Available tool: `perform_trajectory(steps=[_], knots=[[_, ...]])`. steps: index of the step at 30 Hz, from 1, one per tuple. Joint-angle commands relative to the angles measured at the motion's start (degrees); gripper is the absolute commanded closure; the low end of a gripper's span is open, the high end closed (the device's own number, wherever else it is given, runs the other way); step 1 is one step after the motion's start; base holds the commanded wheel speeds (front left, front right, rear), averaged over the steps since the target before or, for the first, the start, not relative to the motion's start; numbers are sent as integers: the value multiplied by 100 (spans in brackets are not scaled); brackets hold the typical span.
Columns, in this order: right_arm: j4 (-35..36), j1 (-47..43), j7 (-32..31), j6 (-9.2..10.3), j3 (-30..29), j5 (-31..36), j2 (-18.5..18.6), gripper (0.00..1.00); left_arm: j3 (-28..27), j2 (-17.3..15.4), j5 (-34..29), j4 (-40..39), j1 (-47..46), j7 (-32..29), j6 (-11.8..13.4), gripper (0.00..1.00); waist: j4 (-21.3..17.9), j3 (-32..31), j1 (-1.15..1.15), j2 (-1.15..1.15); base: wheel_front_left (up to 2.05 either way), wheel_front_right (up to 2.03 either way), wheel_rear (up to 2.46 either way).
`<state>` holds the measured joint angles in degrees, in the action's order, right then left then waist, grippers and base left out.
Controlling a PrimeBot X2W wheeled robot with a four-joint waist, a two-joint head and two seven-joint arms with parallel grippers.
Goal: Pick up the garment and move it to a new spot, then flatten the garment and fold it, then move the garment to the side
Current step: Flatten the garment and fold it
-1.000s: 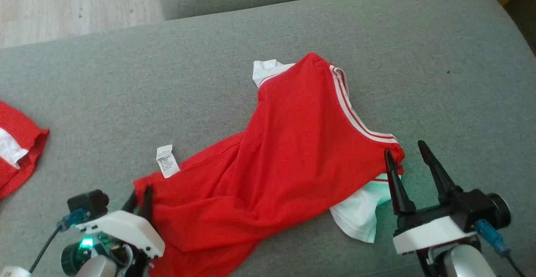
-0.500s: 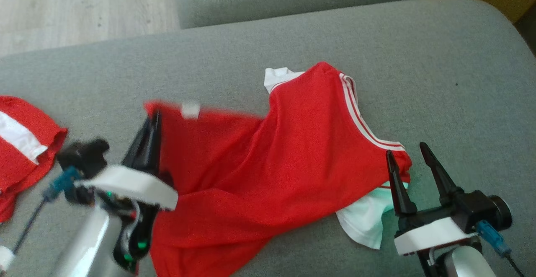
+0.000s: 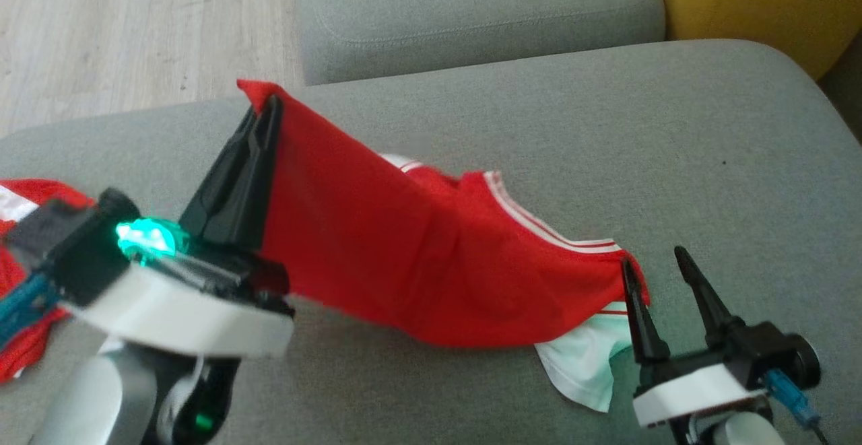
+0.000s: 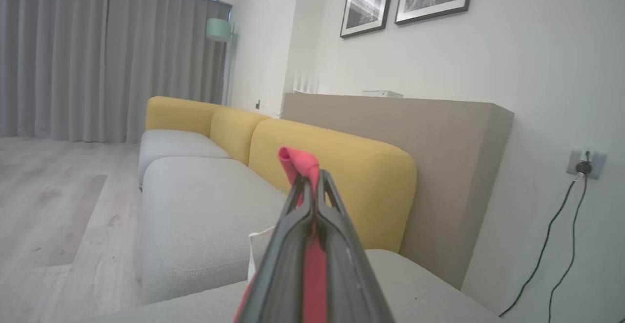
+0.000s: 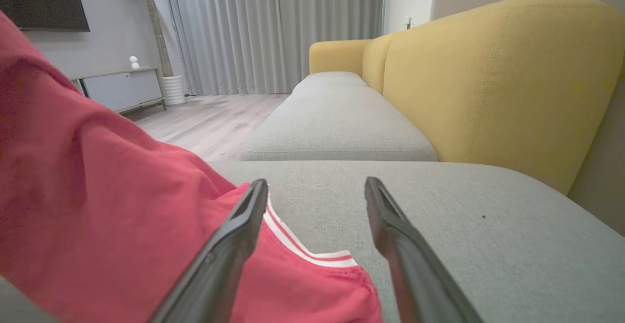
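Since one second ago, my left gripper (image 3: 269,103) has closed on a corner of the red garment (image 3: 404,256) and lifted it up and toward the far left. My head view has also shifted a little. The two fingers are pressed together, with only a small tip of red cloth showing beyond them. From this corner the garment hangs in a slope down to the right. Its striped edge and a white sleeve (image 3: 579,364) lie on the grey seat cushion (image 3: 707,135) at the near right.

My right gripper (image 3: 653,258) stands there with its fingers wide and holds nothing. Its left finger is just beside the striped hem, perhaps touching it.

I think the danger is in the small pinch: if I pull more, the weight of the cloth on the cushion may draw the corner out. The hem may also catch on my right finger. Another red cloth (image 3: 23,344) lies at the near left, and the two could mix there.
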<state>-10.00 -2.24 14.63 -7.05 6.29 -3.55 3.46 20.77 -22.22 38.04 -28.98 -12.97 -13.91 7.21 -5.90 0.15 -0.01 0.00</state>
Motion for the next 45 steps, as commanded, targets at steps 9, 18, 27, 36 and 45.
perform_trajectory(steps=[9,18,27,36,45], knots=[[189,89,37,-44,60,-23,-40,0,-131,-213,84,-1254,124,-462,324,100,15,-33,1,0,0,0,0],[197,209,37,-44,164,-64,-52,0,-830,-207,460,-229,37,-773,894,100,-254,195,1,0,0,0,0],[233,624,37,-44,381,-96,-56,0,-1433,-682,562,3182,-446,-562,669,100,-810,868,1,0,0,0,0],[281,896,37,-44,404,-96,-57,0,-1751,-1206,262,5054,-1759,242,304,100,-1174,1552,1,0,0,0,0],[271,968,37,-44,384,-99,-57,0,-1557,-1152,-61,6378,-2364,1099,17,0,-1170,1611,1,0,0,0,0]])
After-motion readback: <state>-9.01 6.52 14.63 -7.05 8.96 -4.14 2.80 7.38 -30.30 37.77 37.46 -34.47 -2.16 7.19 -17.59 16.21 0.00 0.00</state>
